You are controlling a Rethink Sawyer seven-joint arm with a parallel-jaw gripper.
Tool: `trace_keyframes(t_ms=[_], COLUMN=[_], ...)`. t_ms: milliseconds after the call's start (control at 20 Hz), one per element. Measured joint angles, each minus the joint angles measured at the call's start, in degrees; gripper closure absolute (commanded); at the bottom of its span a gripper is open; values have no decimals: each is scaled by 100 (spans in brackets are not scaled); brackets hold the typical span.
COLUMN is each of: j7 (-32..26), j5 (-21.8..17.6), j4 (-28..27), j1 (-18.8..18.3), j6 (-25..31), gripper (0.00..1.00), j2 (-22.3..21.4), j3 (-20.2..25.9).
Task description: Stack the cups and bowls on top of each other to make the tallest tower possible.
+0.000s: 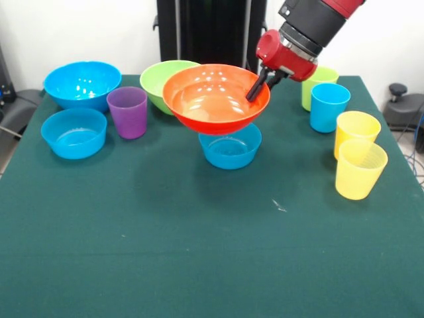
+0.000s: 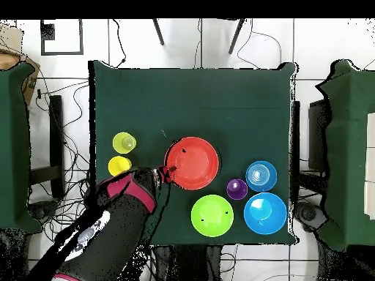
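Gripper (image 1: 255, 89) clamped on orange bowl (image 1: 215, 99) rim at its 3 o'clock, above small blue bowl (image 1: 230, 149), purple cup (image 1: 128, 111) at 9 o'clock

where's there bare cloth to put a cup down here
The near half of the table is bare, in front of the small blue bowl and yellow cups. The far half is crowded: orange bowl, purple cup, more bowls and cups.

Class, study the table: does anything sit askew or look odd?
The orange bowl tilts, its rim pinched by the gripper above a small blue bowl, seemingly not seated flat on it. Everything else stands upright.
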Motion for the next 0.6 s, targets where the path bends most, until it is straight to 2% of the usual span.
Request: trace_keyframes(t_ms=[600], j7=[1], j5=[338], j4=[-224], j1=[44], j6=[1], gripper=[100], j2=[191], j3=[-2])
